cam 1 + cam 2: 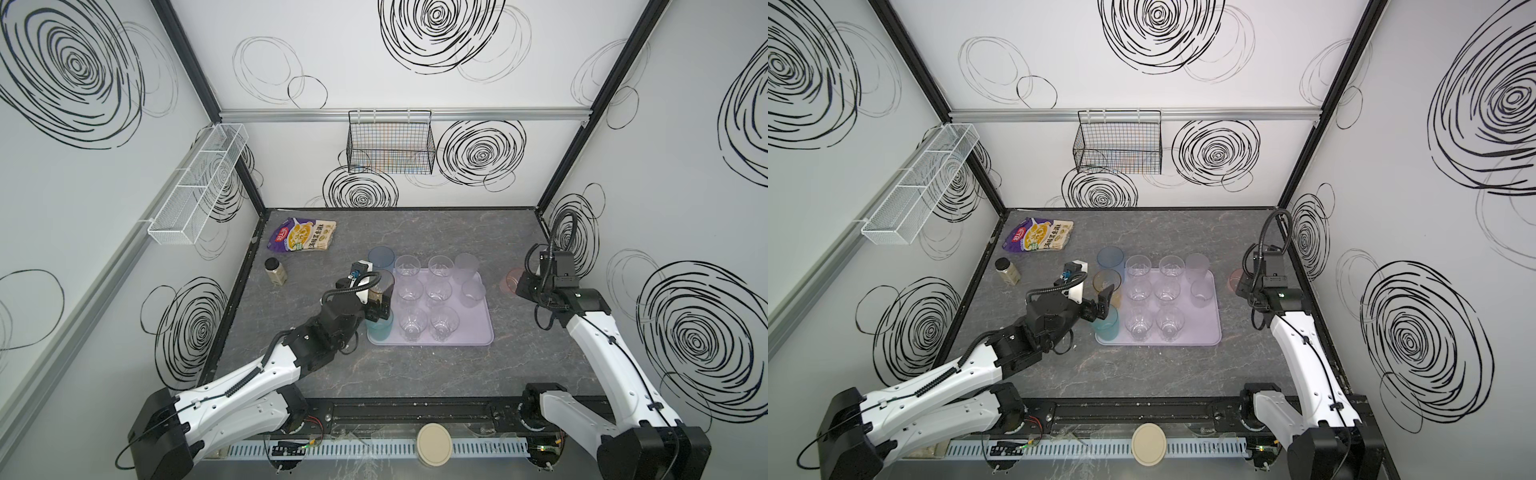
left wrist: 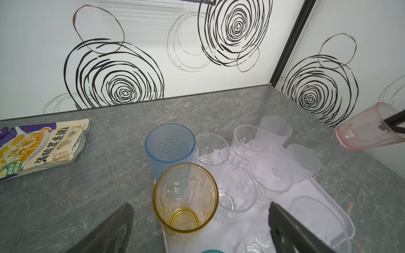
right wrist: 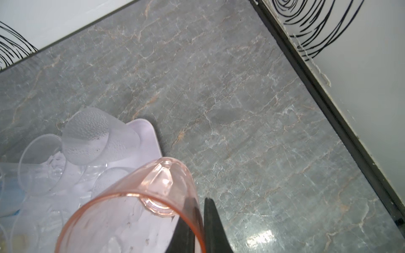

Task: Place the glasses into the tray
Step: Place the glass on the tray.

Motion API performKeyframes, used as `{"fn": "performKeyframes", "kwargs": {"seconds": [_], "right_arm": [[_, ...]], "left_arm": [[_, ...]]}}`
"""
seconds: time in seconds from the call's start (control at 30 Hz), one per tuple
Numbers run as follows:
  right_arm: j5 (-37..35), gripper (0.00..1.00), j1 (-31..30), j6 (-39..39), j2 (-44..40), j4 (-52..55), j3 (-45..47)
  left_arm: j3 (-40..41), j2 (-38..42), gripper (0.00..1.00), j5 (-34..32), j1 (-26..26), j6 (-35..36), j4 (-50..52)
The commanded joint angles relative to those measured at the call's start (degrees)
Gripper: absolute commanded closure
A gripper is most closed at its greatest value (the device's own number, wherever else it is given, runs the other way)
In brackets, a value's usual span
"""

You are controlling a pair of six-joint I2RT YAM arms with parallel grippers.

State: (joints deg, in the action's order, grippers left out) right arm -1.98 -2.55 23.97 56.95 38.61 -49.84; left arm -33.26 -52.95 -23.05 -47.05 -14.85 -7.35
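So, the right gripper (image 3: 198,219) is pinched tight on the rim of the pink glass (image 3: 131,208), one finger inside and one outside. It's holding the glass tilted over the table, just off the right side of the tray (image 1: 473,332). The left gripper (image 2: 200,219) is spread wide with nothing in it, hovering at the tray's left edge. The amber glass (image 2: 186,197) stands just ahead of its fingers, not touching them. The blue glass (image 2: 169,149) sits right behind the amber one. The clear glasses (image 1: 436,291) already stand on the tray.
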Motion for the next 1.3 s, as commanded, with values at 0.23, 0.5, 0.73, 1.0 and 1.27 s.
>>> {"fn": "performKeyframes", "kwargs": {"seconds": [0.23,0.5,0.73,1.0,1.27], "right_arm": [[-4.85,0.95,-14.09,7.99,-0.15,6.51,3.56],[-5.87,0.95,-21.46,12.16,2.67,2.84,6.48],[-6.19,0.94,-23.82,15.33,10.6,1.42,6.45],[-6.54,0.95,-24.61,16.16,11.73,-1.33,8.97],[-6.53,0.91,-24.65,16.66,13.9,-1.56,8.89]], "left_arm": [[5.14,4.15,0.01,-1.45,1.76,-4.6,-0.69],[6.1,4.36,0.01,-1.04,2.22,-5.85,-0.5],[6.23,3.47,0.02,0.28,2.25,-6.97,-1.18],[6.33,2.95,0.02,0.55,2.29,-7.11,-1.74],[6.7,3.12,0.02,0.25,2.22,-7.01,-1.68]]}}
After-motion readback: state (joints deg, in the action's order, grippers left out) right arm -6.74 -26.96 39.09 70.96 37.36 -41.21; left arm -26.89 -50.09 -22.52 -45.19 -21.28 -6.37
